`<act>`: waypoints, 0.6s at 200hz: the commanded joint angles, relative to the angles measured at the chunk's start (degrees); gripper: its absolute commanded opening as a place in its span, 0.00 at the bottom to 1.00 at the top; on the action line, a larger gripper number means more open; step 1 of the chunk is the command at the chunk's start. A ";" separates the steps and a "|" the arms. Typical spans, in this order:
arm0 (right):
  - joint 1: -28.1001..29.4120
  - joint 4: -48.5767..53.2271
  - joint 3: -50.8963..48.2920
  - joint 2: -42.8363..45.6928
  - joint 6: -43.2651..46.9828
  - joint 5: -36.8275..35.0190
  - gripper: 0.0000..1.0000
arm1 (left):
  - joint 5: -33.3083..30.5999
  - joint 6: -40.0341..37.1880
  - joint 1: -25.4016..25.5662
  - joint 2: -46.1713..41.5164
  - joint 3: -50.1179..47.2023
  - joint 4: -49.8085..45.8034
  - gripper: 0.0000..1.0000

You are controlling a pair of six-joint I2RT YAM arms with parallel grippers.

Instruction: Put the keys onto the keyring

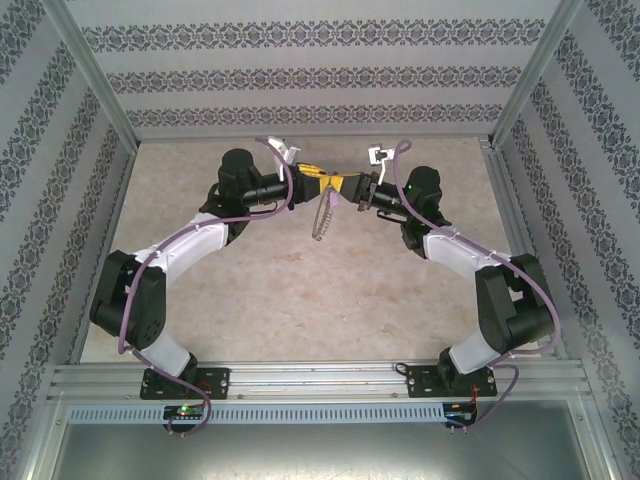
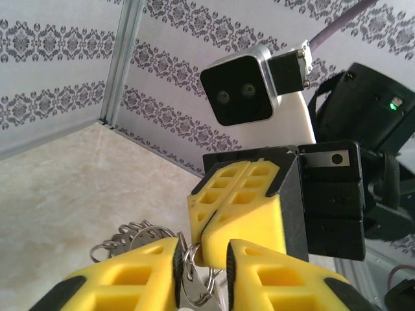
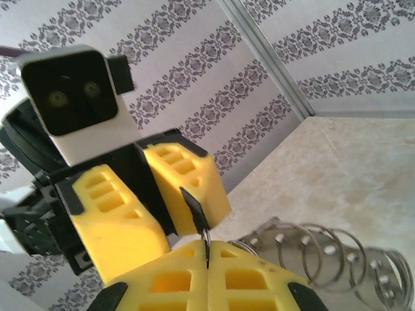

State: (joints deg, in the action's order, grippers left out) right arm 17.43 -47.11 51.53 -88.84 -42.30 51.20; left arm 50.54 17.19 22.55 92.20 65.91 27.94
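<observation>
In the top external view, the left gripper (image 1: 312, 176) and right gripper (image 1: 348, 187) are met tip to tip above the marbled table (image 1: 300, 300), the silvery beaded keyring (image 1: 321, 215) hung below them. One thin wire loop is pinched in the fully closed right jaws; the left gripper's yellow cell-cut fingers (image 2: 130, 278) are slightly parted around the coils, grip uncertain.

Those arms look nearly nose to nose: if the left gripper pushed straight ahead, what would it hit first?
Probably the right gripper, whose yellow fingers face it just ahead; the keyring hangs between them.
</observation>
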 commanded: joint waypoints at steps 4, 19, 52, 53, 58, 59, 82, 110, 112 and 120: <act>-1.31 11.14 4.25 1.21 10.05 4.31 0.00 | 2.44 -7.28 -0.90 -0.81 5.67 -12.01 0.31; -2.16 14.75 5.56 1.05 13.27 5.74 0.00 | 3.06 -9.61 -1.10 0.26 8.70 -17.92 0.33; -3.75 18.12 8.00 0.55 16.42 9.67 0.00 | 4.32 -13.11 -1.77 2.67 13.70 -26.41 0.34; -3.78 18.20 8.08 0.53 16.44 9.78 0.00 | 4.40 -13.17 -1.83 2.74 13.84 -26.56 0.34; -3.94 18.56 8.44 0.34 16.59 10.44 0.00 | 4.79 -13.37 -2.03 3.09 14.38 -27.44 0.34; -3.96 18.64 8.52 0.33 16.61 10.56 0.00 | 4.94 -13.39 -2.05 3.17 14.53 -27.65 0.34; -4.49 21.02 10.27 -0.10 17.87 13.17 0.00 | 7.85 -15.65 -2.50 5.08 18.33 -34.05 0.34; -4.45 22.47 11.55 -0.73 18.41 14.39 0.00 | 10.10 -17.80 -2.44 7.33 22.22 -40.48 0.34; -4.36 22.45 11.57 -0.75 18.36 14.46 0.00 | 10.30 -17.80 -2.42 7.43 22.31 -40.61 0.34; -4.28 22.46 11.75 -0.97 18.31 14.46 0.00 | 11.08 -17.81 -2.50 7.87 22.82 -40.93 0.33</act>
State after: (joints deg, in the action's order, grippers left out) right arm 13.26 -24.84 61.06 -88.95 -26.22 62.26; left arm 57.30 2.66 20.64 98.91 85.71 -5.78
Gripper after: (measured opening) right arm 0.056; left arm 0.338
